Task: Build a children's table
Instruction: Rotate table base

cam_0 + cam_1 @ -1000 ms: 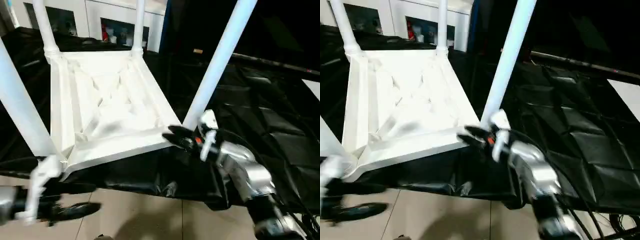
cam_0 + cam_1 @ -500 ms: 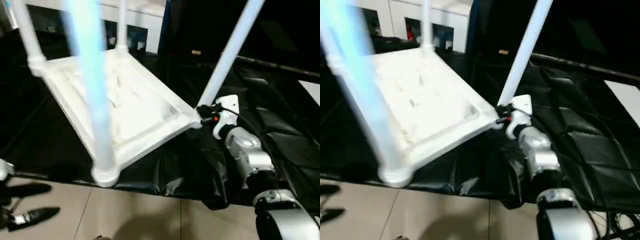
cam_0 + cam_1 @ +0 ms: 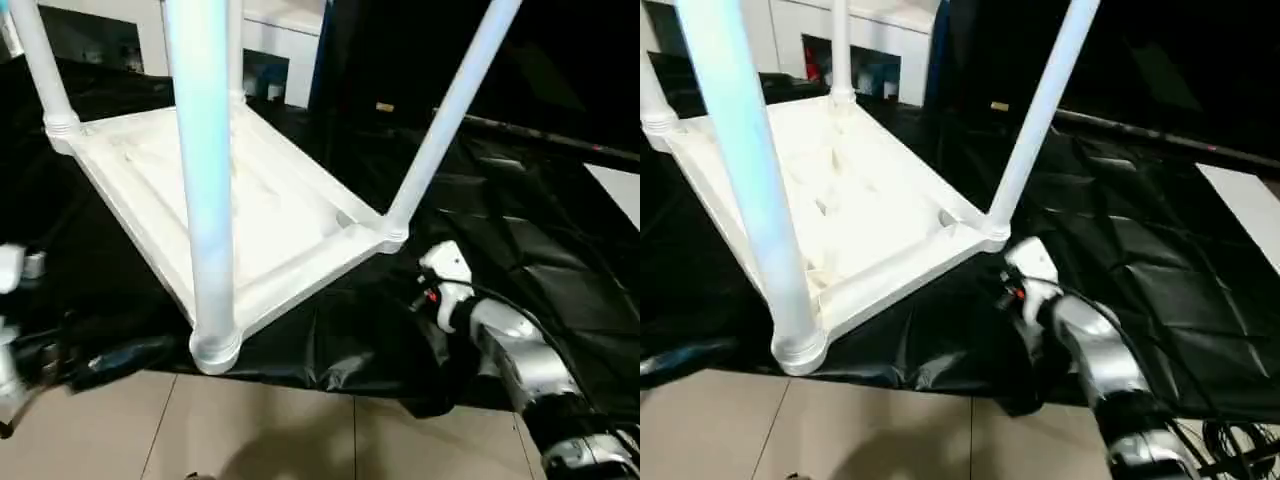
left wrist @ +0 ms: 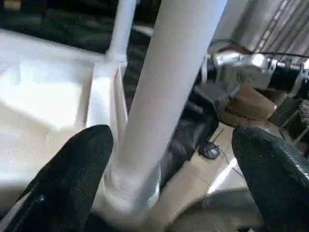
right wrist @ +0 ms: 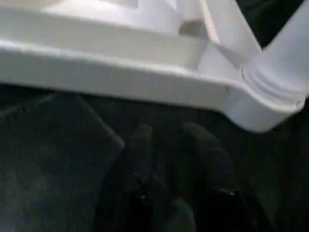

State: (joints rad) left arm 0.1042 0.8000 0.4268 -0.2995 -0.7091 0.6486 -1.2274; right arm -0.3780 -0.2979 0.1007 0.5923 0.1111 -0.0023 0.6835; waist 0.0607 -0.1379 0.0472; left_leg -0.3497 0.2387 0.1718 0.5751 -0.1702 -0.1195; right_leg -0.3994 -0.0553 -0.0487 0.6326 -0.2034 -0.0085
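Upturned children's table (image 3: 240, 215) on the black-draped bench (image 3: 520, 240), all four legs up, both tools off it.

The white tabletop lies ribbed side up, tilted, its near corner hanging just over the bench edge above the tiled floor (image 3: 270, 430). Four white legs stand in the corner sockets; the nearest leg (image 3: 205, 170) rises at the front. The left tool (image 4: 169, 164) stands wide open, its black fingers (image 4: 72, 174) on either side of that leg near the socket, not touching it. The right tool (image 5: 169, 150) sits low on the black cloth just below the right front corner socket (image 5: 270, 92), its fingers close together and holding nothing.
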